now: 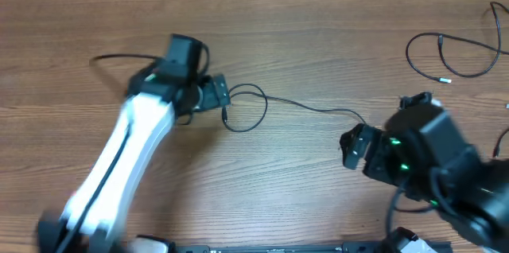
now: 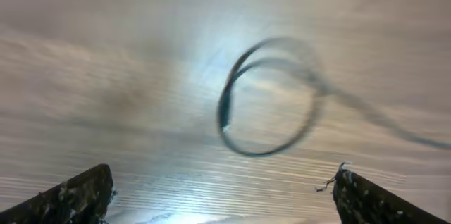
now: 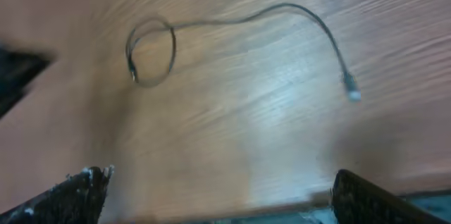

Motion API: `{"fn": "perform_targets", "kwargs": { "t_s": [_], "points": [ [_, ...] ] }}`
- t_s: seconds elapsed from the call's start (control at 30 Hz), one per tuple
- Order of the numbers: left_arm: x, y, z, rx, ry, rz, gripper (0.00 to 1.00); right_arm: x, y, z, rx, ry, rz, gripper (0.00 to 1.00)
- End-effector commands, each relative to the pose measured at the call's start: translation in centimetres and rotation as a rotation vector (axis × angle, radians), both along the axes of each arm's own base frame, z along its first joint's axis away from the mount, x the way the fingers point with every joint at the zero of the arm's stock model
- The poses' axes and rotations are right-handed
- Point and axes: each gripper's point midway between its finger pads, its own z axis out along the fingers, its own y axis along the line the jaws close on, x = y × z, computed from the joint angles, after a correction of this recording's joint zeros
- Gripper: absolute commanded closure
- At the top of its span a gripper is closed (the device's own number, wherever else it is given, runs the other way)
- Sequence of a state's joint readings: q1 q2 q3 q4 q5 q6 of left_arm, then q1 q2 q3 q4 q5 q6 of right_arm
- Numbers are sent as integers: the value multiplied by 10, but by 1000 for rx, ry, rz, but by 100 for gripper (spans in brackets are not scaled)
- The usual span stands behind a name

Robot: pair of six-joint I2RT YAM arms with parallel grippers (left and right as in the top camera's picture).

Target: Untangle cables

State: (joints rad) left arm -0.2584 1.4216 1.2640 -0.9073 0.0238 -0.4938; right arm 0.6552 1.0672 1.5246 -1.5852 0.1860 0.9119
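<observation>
Seemingly, thin black cable [image 2: 224,111] forms one loop.

text: none legible | labels: none | brands: none | numbers: none | signs: none

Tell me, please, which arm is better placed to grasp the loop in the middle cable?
Left, probably: the open left tool is right beside the loop, centred in its wrist view. The right tool, also open, sits farther off.
</observation>
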Motion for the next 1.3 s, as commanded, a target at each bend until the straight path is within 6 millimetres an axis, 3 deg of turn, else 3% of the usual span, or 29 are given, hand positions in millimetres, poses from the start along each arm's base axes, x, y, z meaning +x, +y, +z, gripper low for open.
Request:
{"fn": "perform_targets", "kwargs": {
  "t_s": [0.0, 0.1, 0.2, 0.37, 0.47, 0.53, 0.67, 0.8, 0.9, 1.1, 1.17, 1.27],
  "points": [
    [-25, 6, 69, 11, -205, -44, 0, 16, 15, -38, 56, 48, -128, 0],
    [-54, 18, 94, 23, -293, -23, 1, 39, 57, -77, 97, 41, 59, 0],
    [-83, 43, 97, 50, -323, 85, 0, 60, 105, -113, 108, -15, 363, 0],
    [-144, 103, 79, 143, -301, 380, 1, 118, 113, -142, -95, -165, 445, 0],
    [-167, 114, 67, 163, -266, 405, 1, 150, 121, -157, -269, -271, 590, 0],
    [-176, 114, 62, 166, -239, 397, 0, 159, 133, -174, -297, -283, 671, 0],
    [-176, 97, 59, 65, -215, 364, 1, 168, 145, -216, -324, -241, 748, 5],
    [-175, 94, 59, 50, -216, 355, 0, 175, 147, -242, -312, -211, 755, 18],
    [-176, 94, 58, 53, -210, 354, 1, 176, 159, -248, -239, -213, 784, 21],
    [-176, 94, 58, 53, -210, 354, 1, 195, 165, -258, -247, -279, 790, 25],
    [-176, 94, 58, 53, -210, 354, 1, 202, 161, -268, -296, -287, 800, 33],
    [-176, 94, 58, 53, -210, 354, 0, 215, 144, -283, -376, -275, 749, 31]
  ]
}}
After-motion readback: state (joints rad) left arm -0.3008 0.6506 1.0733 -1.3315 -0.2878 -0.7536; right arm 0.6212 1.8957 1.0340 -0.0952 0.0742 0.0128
